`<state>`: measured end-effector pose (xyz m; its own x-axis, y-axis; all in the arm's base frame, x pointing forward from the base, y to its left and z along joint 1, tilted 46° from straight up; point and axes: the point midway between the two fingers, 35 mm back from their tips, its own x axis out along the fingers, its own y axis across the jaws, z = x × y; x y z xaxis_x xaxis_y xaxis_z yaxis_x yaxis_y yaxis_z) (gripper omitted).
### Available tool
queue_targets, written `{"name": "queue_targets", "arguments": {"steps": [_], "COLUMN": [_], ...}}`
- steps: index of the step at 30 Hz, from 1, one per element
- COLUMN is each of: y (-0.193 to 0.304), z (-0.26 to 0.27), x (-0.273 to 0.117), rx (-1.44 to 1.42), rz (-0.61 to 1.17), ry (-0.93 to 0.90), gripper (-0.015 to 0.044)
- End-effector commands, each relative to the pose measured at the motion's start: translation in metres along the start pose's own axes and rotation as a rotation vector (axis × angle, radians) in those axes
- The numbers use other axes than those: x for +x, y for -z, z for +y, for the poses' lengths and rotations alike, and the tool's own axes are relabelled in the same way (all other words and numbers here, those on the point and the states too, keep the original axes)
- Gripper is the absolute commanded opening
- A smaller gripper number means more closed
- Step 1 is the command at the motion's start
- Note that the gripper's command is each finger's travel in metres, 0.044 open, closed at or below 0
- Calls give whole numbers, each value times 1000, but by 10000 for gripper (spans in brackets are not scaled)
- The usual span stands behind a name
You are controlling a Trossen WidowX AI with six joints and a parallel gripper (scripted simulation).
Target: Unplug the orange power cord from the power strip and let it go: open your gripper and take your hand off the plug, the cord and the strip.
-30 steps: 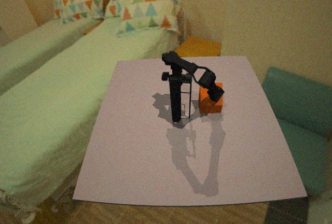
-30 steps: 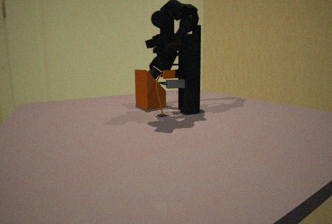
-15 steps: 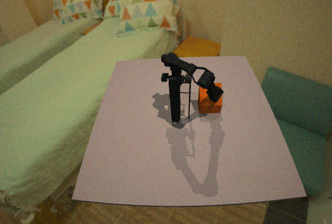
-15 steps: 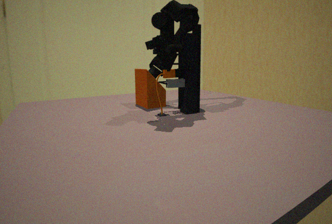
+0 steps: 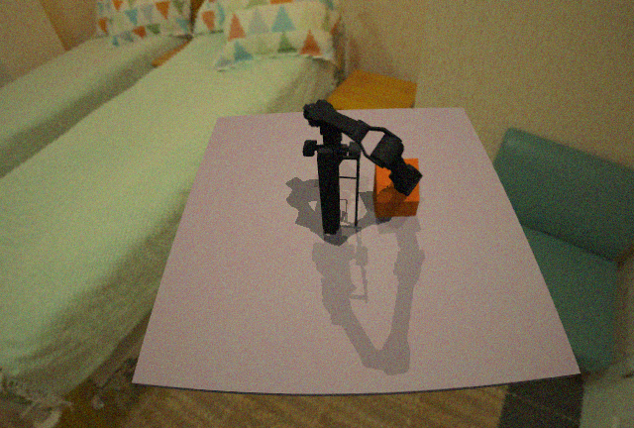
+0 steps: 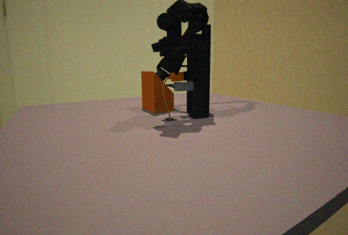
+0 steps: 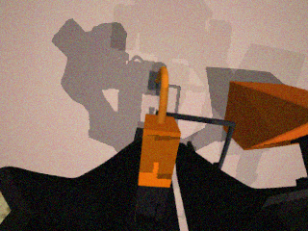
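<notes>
Plug (image 7: 157,154) clamped between jaws, cord (image 7: 164,90) trailing

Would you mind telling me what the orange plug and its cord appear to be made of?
The orange plug, shut in the gripper, looks like matte moulded plastic: flat faces, crisp edges, no shine. The orange cord looks like flexible rubber or vinyl, since it hangs in a smooth curve; the exact material cannot be told.

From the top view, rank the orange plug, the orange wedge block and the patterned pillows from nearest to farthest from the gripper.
1. Orange plug: clamped between the fingers of the gripper; hidden in the top view, plain in the wrist view.
2. Orange wedge block: on the table right under and beside the gripper.
3. Patterned pillows: far off at the head of the bed, beyond the table.
</notes>
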<state>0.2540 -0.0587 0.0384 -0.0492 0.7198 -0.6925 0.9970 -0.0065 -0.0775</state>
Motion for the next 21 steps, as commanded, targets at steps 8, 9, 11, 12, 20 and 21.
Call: {"name": "queue_targets", "arguments": {"steps": [8, 9, 11, 12, 20, 21], "y": [-26, -25, -21, -21, -21, -23], "z": [2, 1, -1, -1, -1, 0], "x": [-5, -5, -3, -3, -3, -4], "rx": [2, 3, 4, 4, 4, 4], "rz": [-30, -29, -25, -25, -25, -25], "ry": [-5, -5, -4, -4, -4, -4], "gripper": [0, 26, 79, 105, 315, 341]}}
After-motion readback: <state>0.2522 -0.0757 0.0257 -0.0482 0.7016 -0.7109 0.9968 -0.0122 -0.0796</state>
